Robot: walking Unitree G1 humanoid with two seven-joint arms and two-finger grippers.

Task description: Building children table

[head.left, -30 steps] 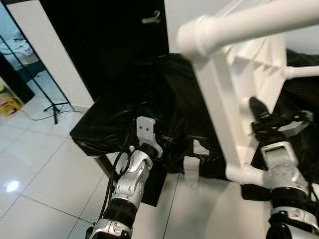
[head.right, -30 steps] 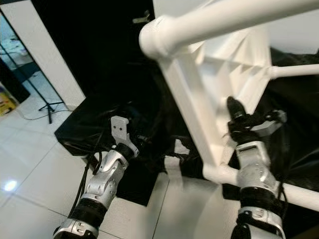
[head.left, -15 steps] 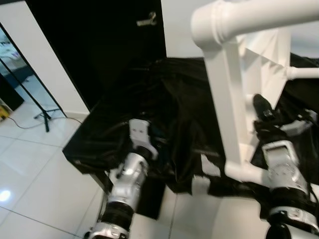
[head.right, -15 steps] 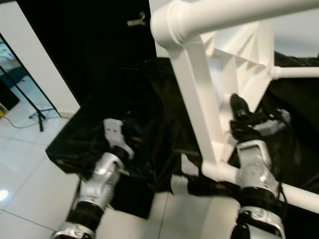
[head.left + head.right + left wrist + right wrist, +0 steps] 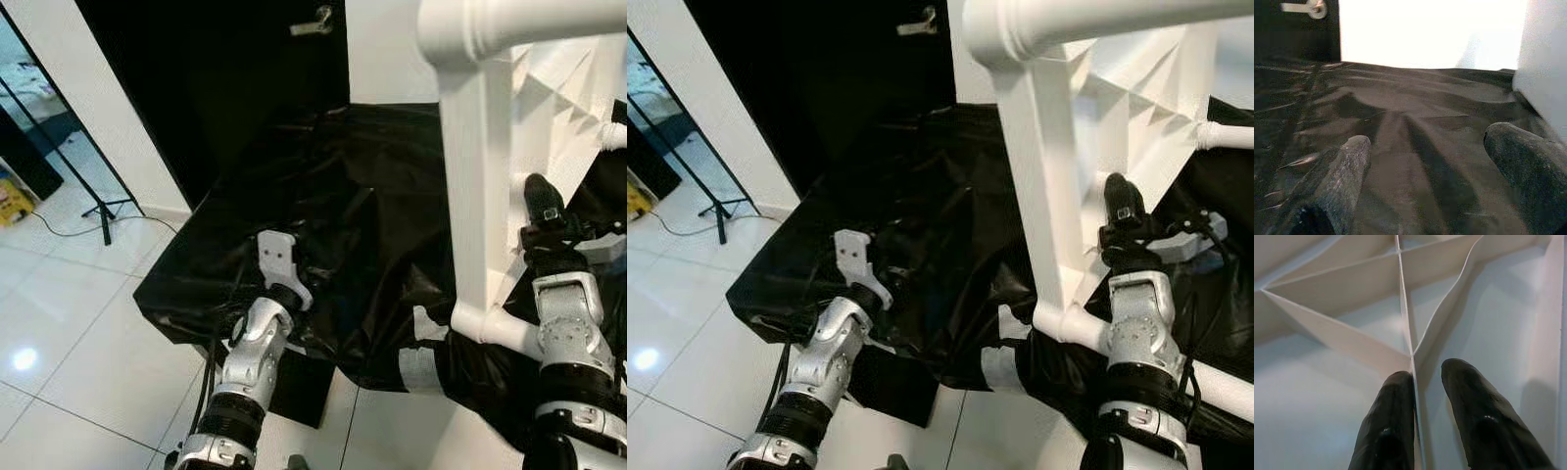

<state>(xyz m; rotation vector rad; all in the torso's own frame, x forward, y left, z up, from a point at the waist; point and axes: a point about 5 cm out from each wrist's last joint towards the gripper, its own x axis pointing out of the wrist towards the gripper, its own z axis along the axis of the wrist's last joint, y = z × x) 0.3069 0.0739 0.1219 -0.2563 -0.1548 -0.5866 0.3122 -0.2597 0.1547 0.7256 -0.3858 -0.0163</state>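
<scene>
Now right gripper [image 5: 1422,377] straddles white table [image 5: 1048,166] rib

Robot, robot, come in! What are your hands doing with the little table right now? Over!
Right gripper straddling a rib under the white table. Left gripper open, holding nothing, above the black sheet. Nothing in the way.

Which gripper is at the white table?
The right gripper, straddling a thin rib of the white table; the left gripper is open over black sheeting.
</scene>
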